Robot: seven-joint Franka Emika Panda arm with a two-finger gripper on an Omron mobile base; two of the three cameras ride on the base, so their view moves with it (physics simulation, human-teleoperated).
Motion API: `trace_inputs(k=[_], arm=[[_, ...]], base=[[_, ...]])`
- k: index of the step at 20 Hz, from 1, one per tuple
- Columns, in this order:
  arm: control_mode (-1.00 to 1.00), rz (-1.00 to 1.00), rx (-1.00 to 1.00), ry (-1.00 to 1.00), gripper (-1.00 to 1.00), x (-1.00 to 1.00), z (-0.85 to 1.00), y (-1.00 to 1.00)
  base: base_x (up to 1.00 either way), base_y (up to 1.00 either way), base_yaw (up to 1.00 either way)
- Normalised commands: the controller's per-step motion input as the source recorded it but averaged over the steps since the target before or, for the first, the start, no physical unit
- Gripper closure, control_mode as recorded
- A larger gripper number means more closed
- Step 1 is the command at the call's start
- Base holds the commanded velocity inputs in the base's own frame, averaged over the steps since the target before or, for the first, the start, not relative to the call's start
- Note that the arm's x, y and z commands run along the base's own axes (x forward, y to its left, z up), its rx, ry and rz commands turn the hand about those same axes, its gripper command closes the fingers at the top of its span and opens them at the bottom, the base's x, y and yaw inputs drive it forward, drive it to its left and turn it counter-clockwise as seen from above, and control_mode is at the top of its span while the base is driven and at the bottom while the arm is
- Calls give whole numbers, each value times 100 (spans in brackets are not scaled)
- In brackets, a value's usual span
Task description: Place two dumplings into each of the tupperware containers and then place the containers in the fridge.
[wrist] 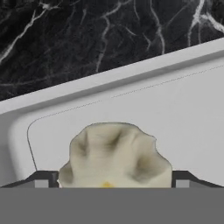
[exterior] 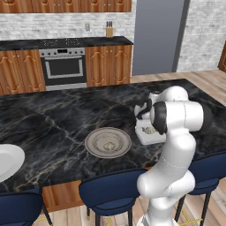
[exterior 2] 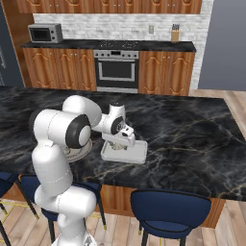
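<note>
The gripper [exterior 2: 124, 140] hangs low over a tupperware container [exterior 2: 137, 153] that lies on the dark marble desk [exterior 2: 192, 125], near the desk's front edge. In the hand view a dumpling [wrist: 114, 154] is held just above the floor of the container [wrist: 183, 109], between the two finger tips [wrist: 43, 179], which press on both sides of it. The jaws are closed on the dumpling and still hold it; I judge it is to be set down here because this container must receive its share of two. Whether a second dumpling lies in it, I cannot tell.

To the left of the container stands a round grey plate [exterior: 90, 145] with one more dumpling [exterior: 108, 145] in its middle, so the filling looks not finished. At the far left edge of the desk is a white plate [exterior: 9, 161]. Behind the desk are an oven [exterior: 64, 66] and a tall grey fridge [exterior: 156, 35], well apart. Blue stools [exterior 2: 170, 209] stand under the near edge. Nothing lies between the plate and the container, so the way looks free.
</note>
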Motion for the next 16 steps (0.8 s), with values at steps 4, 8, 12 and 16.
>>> trace_inputs(k=[4, 8, 12, 16], arm=[[-100, 0, 0, 0, -100, -41, 6, 0], [-100, 0, 0, 0, -100, -44, 22, 5], [-100, 0, 0, 4, -100, 4, 3, 27], [-100, 0, 0, 12, -100, 24, 0, 4]], base=[[0, 0, 0], [0, 0, 0], [0, 0, 0], [0, 0, 0]])
